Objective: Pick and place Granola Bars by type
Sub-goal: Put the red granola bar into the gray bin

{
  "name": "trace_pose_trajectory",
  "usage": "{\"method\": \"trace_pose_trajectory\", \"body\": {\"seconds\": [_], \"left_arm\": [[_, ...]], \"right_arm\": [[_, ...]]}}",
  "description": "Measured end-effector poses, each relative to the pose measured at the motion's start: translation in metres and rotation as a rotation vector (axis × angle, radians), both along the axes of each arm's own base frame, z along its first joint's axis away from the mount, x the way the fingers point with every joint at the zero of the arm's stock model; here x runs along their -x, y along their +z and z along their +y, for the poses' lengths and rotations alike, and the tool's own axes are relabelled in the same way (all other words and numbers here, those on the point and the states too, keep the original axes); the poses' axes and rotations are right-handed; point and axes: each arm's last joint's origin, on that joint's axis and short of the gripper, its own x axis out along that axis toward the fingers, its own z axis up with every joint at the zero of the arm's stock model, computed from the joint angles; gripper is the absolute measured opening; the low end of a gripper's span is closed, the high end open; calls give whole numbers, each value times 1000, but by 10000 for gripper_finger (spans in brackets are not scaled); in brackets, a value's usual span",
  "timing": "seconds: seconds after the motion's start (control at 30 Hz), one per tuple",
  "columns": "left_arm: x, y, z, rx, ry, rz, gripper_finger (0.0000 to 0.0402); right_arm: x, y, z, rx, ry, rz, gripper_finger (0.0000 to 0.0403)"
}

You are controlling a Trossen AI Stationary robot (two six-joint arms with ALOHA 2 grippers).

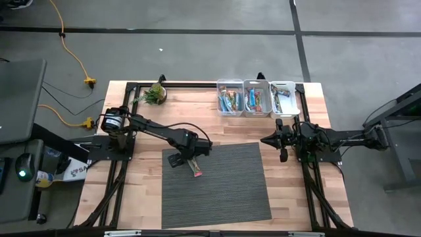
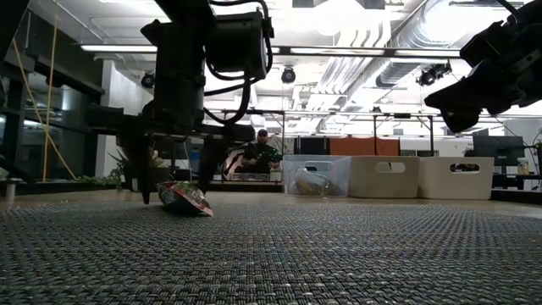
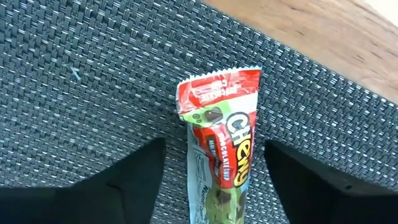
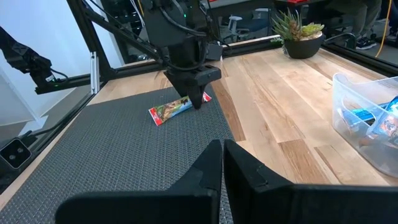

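A granola bar (image 3: 221,149) in a red wrapper lies flat on the grey woven mat (image 1: 217,191), near the mat's far left part. It also shows in the high view (image 1: 196,170) and the low view (image 2: 186,200). My left gripper (image 3: 214,186) points straight down over it and is open. One finger stands on each long side of the bar, with a gap showing on both sides. My right gripper (image 1: 265,140) hangs shut above the table's right side, away from the bar.
Three small bins (image 1: 257,97) stand in a row at the table's far edge, with wrapped bars in them. A small potted plant (image 1: 155,93) stands at the far left. Bare wood lies between the mat and the bins.
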Motion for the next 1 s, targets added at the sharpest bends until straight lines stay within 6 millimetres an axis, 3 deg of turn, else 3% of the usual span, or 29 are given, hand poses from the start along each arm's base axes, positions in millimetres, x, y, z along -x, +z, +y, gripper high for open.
{"method": "trace_pose_trajectory", "body": {"seconds": [0.2,1.0], "left_arm": [[0,0,0,0,0,0,226],[-3,0,0,-10,-49,-31,120]], "right_arm": [[0,0,0,0,0,0,0],[0,0,0,0,0,0,0]]}}
